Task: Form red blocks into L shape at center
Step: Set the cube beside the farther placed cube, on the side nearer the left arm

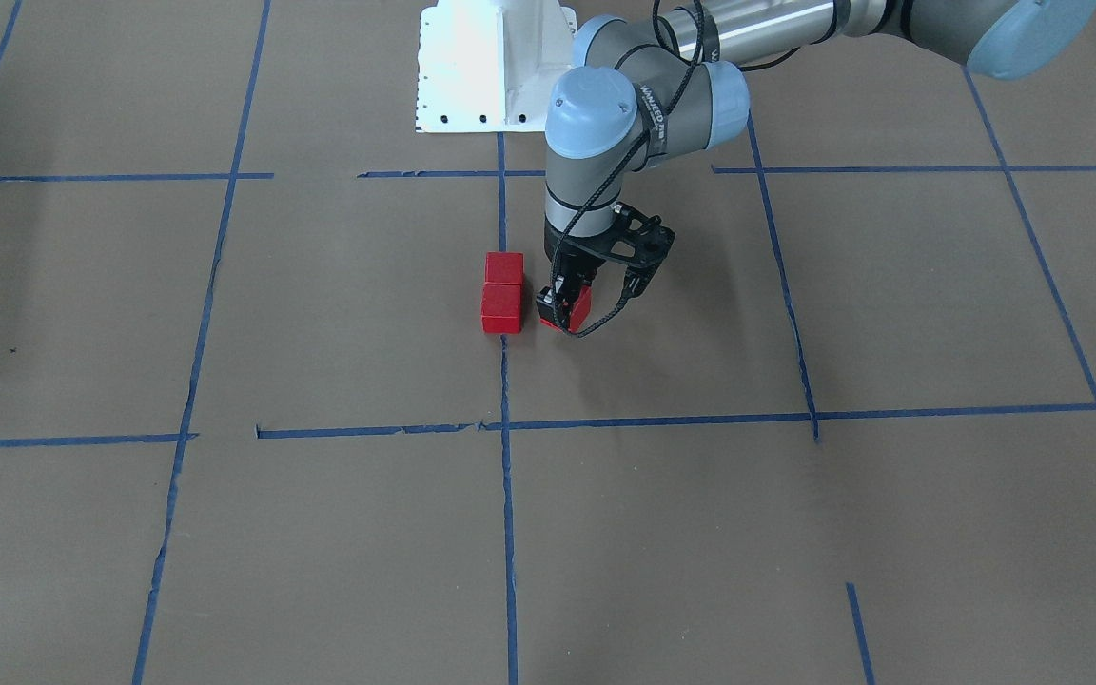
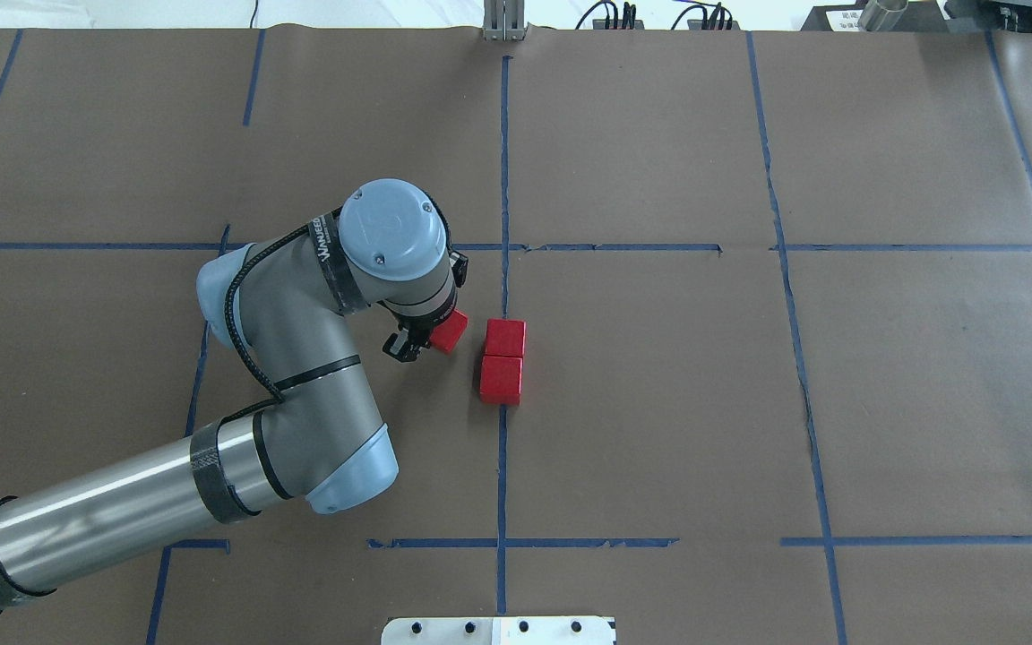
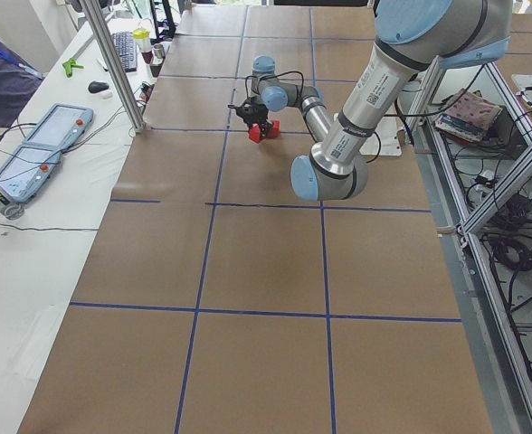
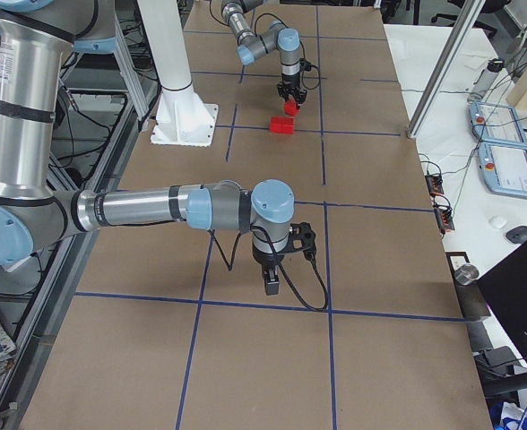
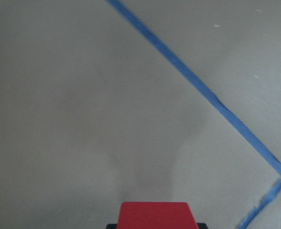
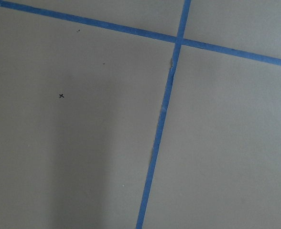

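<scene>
Front-facing view, one small bright red matte cube (image 1: pixel 581 306) was seen gripped by the left two-finger gripper (image 1: pixel 572 312), just beside two touching red cubes (image 1: pixel 501 309) laid on the centre's blue tape line (image 1: pixel 504 381), overhead, a narrow gap was shown between them, right side view, right gripper (image 4: pixel 272 282) finger state could not be told.

Overhead and front views opposed, both steeply above the center (image 2: pixel 503 448).

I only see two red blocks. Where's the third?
Seen from overhead, the third red block is in the jaws of the left gripper, just left of the two touching red blocks on the blue line.
</scene>
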`<state>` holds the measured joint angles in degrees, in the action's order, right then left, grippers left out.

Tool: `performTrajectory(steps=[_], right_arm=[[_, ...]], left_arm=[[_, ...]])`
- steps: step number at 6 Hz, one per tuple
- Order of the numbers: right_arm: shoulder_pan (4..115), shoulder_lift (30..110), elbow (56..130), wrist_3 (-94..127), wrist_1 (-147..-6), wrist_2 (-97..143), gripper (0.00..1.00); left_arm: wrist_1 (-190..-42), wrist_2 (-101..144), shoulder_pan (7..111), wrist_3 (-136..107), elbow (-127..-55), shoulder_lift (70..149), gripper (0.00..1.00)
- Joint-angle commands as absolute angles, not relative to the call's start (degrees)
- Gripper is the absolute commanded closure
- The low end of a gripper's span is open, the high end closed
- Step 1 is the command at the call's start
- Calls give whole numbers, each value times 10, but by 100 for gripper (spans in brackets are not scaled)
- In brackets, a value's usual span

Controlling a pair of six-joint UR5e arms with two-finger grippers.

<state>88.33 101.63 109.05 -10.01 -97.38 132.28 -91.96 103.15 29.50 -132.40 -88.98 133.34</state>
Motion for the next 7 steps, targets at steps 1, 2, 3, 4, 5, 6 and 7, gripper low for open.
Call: performTrajectory(steps=[1,2,3,4,5,6,7], right_arm=[[883,1016,1091,-100,-974,1323,0],[883,1017,1090,-101,-974,1323,0],[883,1017,1091,-101,-974,1323,0],[883,1017,1091,-101,-974,1323,0],[883,1017,1091,-101,-974,1323,0],[883,1017,1091,-101,-974,1323,0],[883,1017,1091,-102,-974,1323,0]], left_arm=[[-919,1030,273,-1396,-892,1336,93],[-923,1030,269,-1414,-889,1339,93],[-926,1030,271,-1414,-889,1339,93],[-924,1030,288,-1413,-889,1339,93],[-926,1030,296,-1416,-889,1339,93],[-922,1030,296,-1413,-884,1339,93],[-925,1061,296,-1412,-874,1341,88]])
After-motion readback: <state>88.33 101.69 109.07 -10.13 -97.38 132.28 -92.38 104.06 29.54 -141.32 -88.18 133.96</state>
